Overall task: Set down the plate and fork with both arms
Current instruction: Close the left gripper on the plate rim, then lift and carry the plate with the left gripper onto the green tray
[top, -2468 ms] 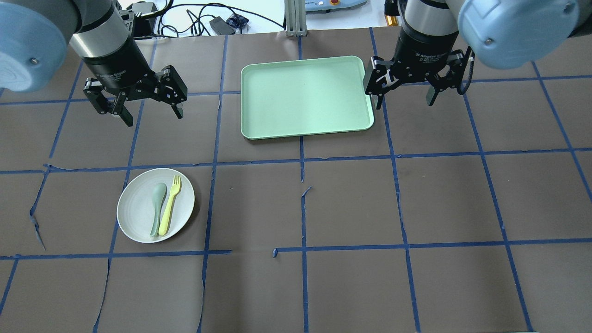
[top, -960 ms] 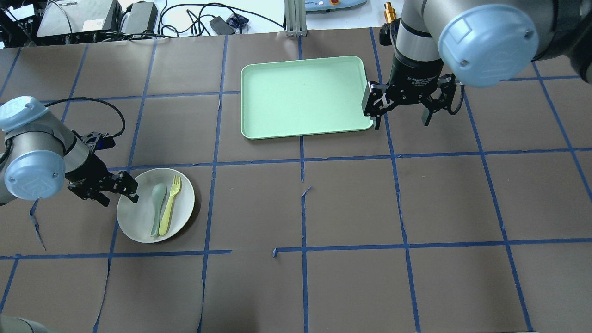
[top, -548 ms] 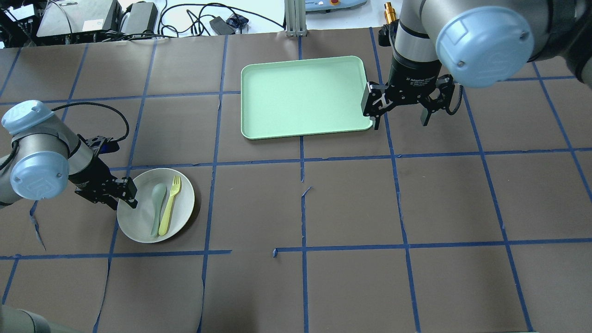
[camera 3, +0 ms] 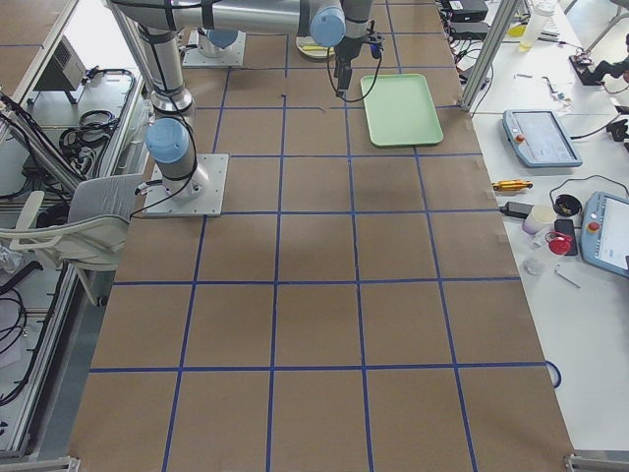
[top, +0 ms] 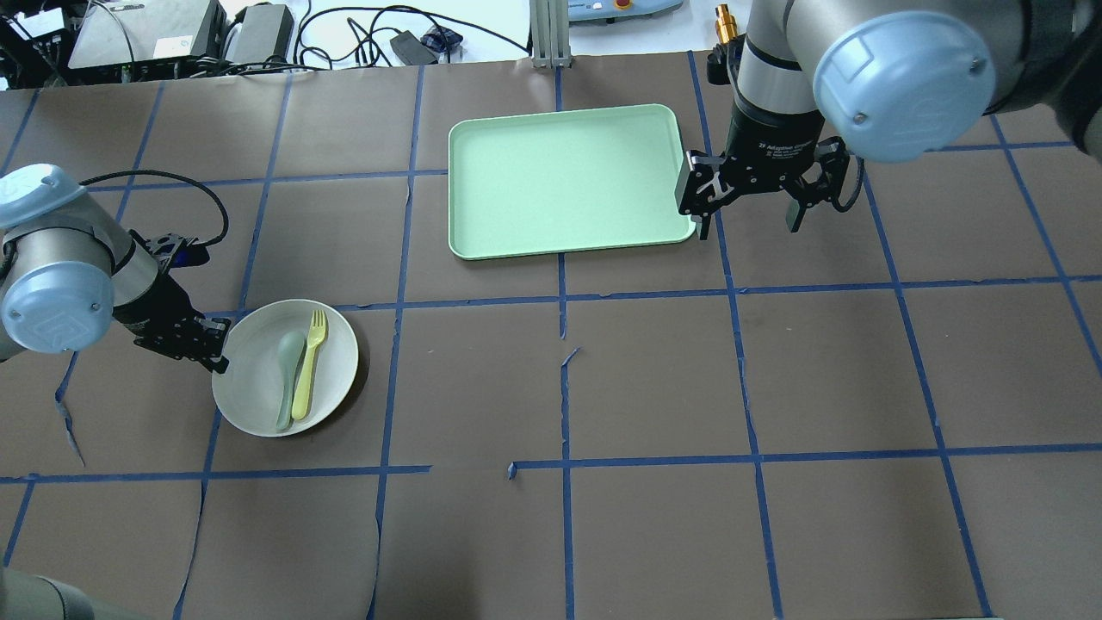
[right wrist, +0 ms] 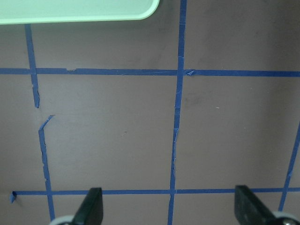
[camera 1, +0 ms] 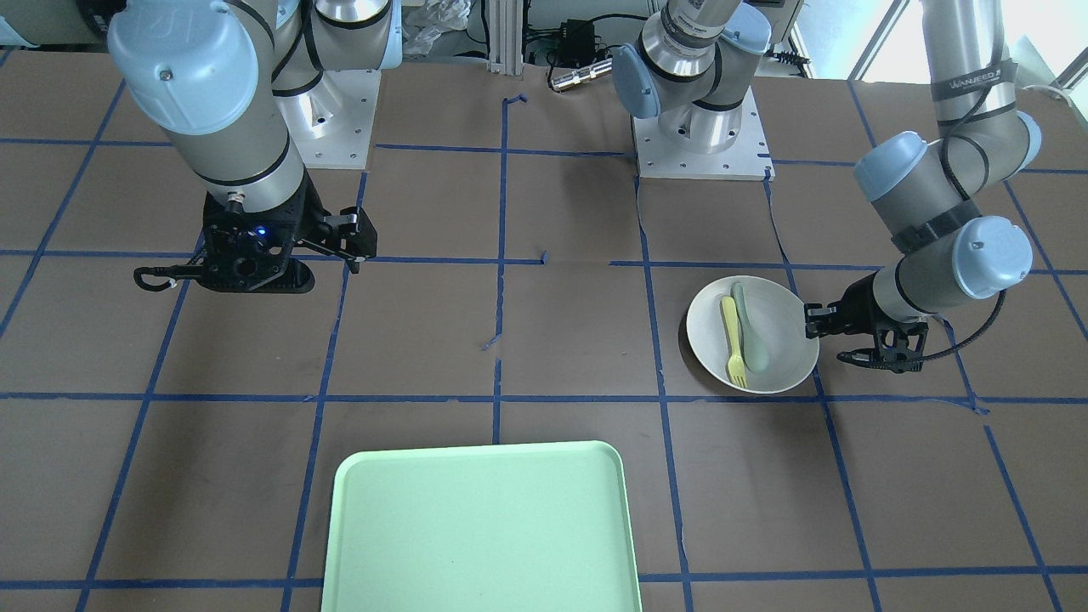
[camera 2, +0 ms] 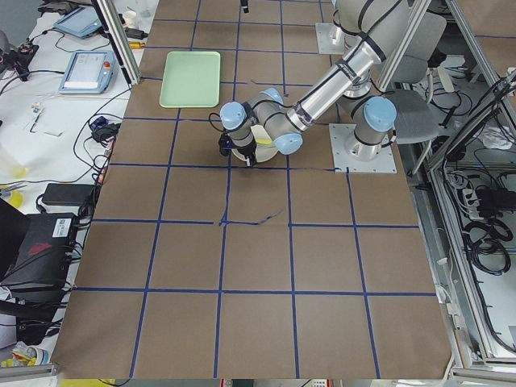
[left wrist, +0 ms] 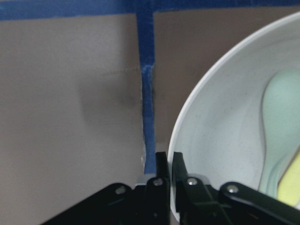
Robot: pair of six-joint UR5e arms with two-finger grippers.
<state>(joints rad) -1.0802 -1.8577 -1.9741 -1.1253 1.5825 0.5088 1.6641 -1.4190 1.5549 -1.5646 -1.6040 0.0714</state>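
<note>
The left gripper is low at the near-left part of the table, its two fingers pressed together on the rim of the plate. The wrist camera confirms it: the thin white rim sits pinched between them. The plate is round, shallow and off-white, with a raised lip and a faintly speckled inside. Whether it rests fully on the brown paper or is tipped up a touch, I cannot tell.

In the plate lies the fork, slim and pale yellow, with its short tines pointing away from the robot and its rounded handle end toward it. Right alongside, on the gripper's side, lies a pale grey-green spoon, bowl end also pointing away, with the two handles close to touching at the near ends.

Over on the other side, the right gripper hangs above the table with its fingers spread wide and nothing between them, just beside the right edge of the mint-green tray. The tray lies flat at the far middle of the table, well apart from the plate.
</note>
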